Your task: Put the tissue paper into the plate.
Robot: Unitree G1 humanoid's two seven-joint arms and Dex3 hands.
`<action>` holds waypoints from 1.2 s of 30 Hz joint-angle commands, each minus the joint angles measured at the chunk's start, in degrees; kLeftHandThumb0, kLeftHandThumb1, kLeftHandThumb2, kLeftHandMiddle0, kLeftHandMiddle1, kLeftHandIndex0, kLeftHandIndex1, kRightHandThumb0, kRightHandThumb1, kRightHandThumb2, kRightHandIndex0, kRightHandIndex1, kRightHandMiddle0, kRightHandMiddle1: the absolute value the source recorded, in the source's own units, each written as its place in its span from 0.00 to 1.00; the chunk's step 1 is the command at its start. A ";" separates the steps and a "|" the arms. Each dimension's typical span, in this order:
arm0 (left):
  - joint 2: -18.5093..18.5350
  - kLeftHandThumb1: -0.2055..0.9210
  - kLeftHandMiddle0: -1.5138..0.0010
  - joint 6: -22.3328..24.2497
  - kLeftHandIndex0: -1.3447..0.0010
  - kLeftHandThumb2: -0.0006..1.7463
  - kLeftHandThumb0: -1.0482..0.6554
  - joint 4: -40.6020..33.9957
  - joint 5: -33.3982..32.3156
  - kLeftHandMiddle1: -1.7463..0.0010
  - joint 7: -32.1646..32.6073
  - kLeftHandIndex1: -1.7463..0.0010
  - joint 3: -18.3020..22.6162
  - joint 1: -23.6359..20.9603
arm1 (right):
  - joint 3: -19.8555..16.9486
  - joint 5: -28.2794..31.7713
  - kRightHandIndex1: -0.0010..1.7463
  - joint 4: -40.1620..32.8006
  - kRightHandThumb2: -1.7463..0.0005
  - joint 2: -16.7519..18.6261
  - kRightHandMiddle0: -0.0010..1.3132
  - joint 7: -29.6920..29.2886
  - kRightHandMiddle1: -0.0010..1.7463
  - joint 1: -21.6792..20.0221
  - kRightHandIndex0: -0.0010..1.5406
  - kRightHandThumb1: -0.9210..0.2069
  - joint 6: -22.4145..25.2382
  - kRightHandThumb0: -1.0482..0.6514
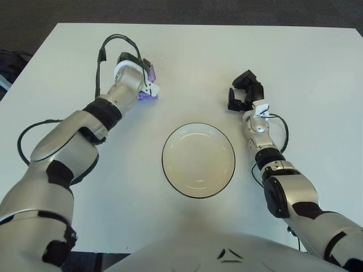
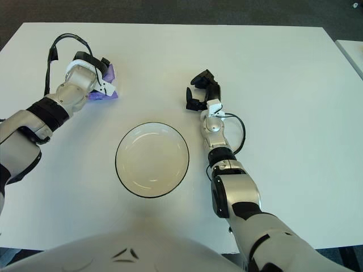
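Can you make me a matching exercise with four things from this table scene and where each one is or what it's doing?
Things:
1. plate
2. tissue paper
3. left robot hand
4. right robot hand

States:
A. closed around the purple item at the far left of the table
B. purple, gripped, away from the dish
C. empty, at the middle of the table
D. holding nothing, to the right of the dish

Pairs: 1-C, 2-B, 3-A, 4-D
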 commanded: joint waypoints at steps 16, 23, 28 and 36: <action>1.98 0.27 0.49 -11.93 0.51 0.85 0.61 3.22 -0.69 0.04 -2.84 0.09 -2.12 8.79 | -2.87 2.72 1.00 10.38 0.19 0.89 0.42 2.20 0.91 16.00 0.46 0.64 11.48 0.61; -3.10 0.30 0.48 -7.79 0.58 0.84 0.61 10.16 -5.59 0.10 16.69 0.01 4.58 19.48 | -3.20 2.75 1.00 10.41 0.19 1.02 0.42 2.60 0.91 15.98 0.47 0.65 11.25 0.61; -5.31 0.18 0.44 -9.34 0.52 0.95 0.61 17.04 -4.53 0.01 22.09 0.02 5.00 16.09 | -2.98 2.00 1.00 10.37 0.19 0.94 0.42 2.35 0.91 15.95 0.48 0.65 11.24 0.61; -1.01 0.45 0.31 -21.19 0.59 0.75 0.44 19.91 -4.51 0.00 28.25 0.01 5.82 8.70 | -3.34 2.27 1.00 10.46 0.18 1.16 0.42 2.47 0.91 15.84 0.48 0.65 11.31 0.61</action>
